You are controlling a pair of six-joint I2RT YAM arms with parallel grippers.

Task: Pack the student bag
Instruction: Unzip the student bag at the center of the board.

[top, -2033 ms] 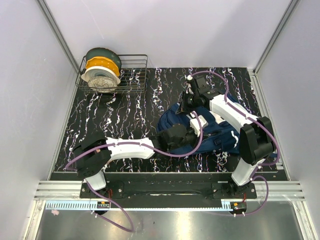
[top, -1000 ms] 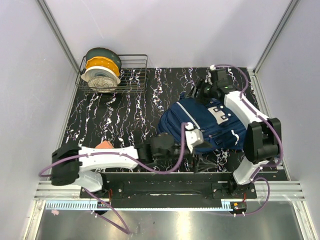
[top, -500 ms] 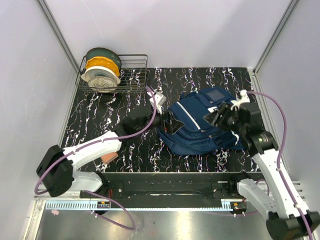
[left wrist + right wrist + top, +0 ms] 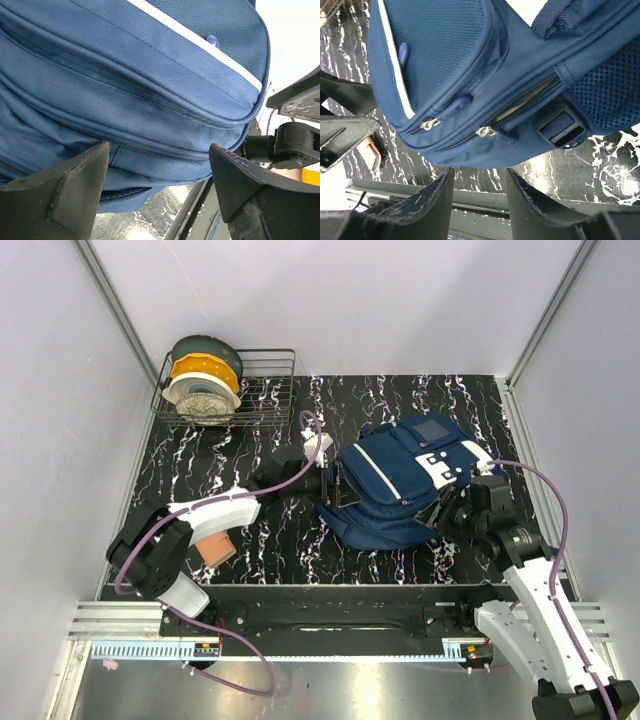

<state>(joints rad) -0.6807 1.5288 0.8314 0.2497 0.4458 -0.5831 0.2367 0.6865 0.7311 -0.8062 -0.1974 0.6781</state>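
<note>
Since half a second back the right gripper [image 4: 445, 518] is pulling off the top of the student bag [image 4: 395, 480] and sitting at its near right edge; the bag is staying put, with more of its white patches now showing.

The black marbled table [image 4: 250, 500] is carrying everything. The bag is lying flat on its right half, between the two arms, and is easily the biggest item. The wire basket [image 4: 270, 390] is sitting at the far left corner, well apart from the bag, holding plates and bowls on edge.

The left gripper [image 4: 332, 483] is reaching in low at the bag's left side; its fingers [image 4: 55, 195] are standing wide apart, framing the bag's lower seam and clamping nothing. Probably it is lining up to pin or lift that side so the bag doesn't slide.

The right gripper's fingers [image 4: 432, 200] are standing partly apart with only the table edge showing between them, so it is holding nothing. It is pointing at the zip side, likely working toward the opening.

A salmon block [image 4: 213, 545] is lying near the left arm's elbow, outside the bag, possibly waiting to be packed.

The main zip gap [image 4: 525, 102] is showing pale lining but is barely open. The zip pull [image 4: 485, 131] is hanging just beside it, looking like the next thing to grab.
</note>
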